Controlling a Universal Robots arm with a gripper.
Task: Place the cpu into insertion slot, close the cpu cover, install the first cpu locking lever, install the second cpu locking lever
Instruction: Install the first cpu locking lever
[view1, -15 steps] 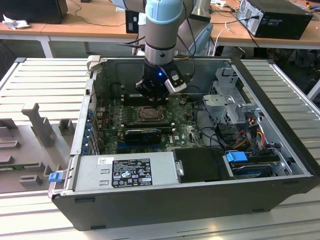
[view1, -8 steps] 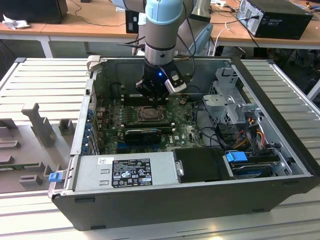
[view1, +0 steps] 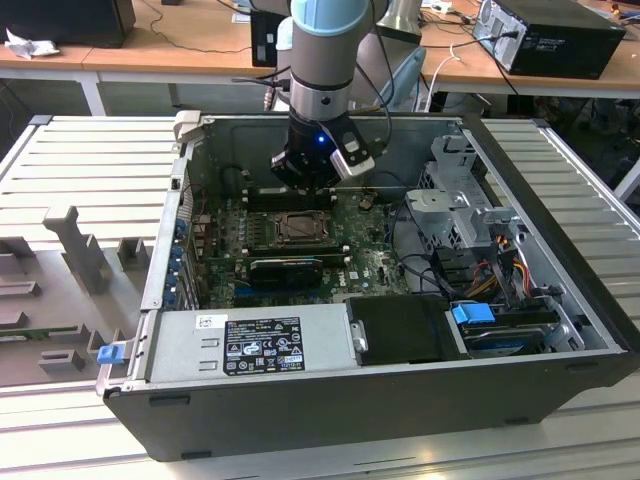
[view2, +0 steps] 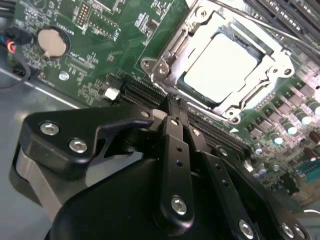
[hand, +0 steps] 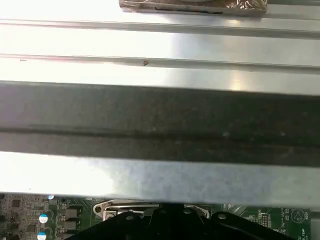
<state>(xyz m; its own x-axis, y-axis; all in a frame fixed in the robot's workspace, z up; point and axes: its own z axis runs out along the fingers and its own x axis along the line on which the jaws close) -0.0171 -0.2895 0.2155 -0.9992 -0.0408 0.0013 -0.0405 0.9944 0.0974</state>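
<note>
Computer case (view1: 330, 400): open, green board inside. Insertion slot (view1: 300, 228): mid-board. Cpu cover (view2: 280, 62): thin stiff metal frame, lying down around the chip. Cpu (view2: 220, 65): seated, light, likely fragile; edges only. Gripper (view2: 181, 116): fingers pressed together, empty, above the socket's edge.

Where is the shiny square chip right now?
The chip sits in its socket on the green board under the closed metal frame. In the second wrist view, it lies just beyond the claw.
</note>
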